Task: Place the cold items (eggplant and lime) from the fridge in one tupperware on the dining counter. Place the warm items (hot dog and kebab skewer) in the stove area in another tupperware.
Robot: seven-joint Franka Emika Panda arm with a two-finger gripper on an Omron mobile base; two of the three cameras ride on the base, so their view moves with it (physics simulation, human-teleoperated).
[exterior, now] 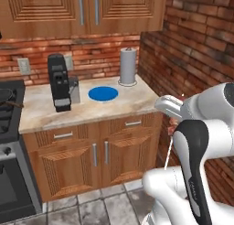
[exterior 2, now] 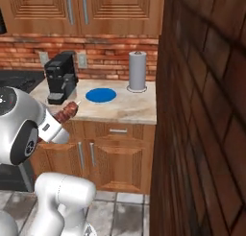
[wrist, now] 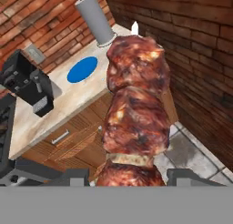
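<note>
Pincer (wrist: 129, 175) clamped on the kebab (wrist: 134, 114), which is held in the air in front of the cabinets, at about tabletop (exterior: 132, 103) level. On the tabletop: blue plate (exterior: 103, 93), coffee machine (exterior: 59, 82), paper towel roll (exterior: 128, 66).

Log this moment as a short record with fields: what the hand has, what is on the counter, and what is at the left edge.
hand: shut on the kebab skewer, held in the air in front of the cabinets
counter: coffee machine, blue plate, paper towel roll
plate: nothing on it
stove: at the counter's left end
</note>
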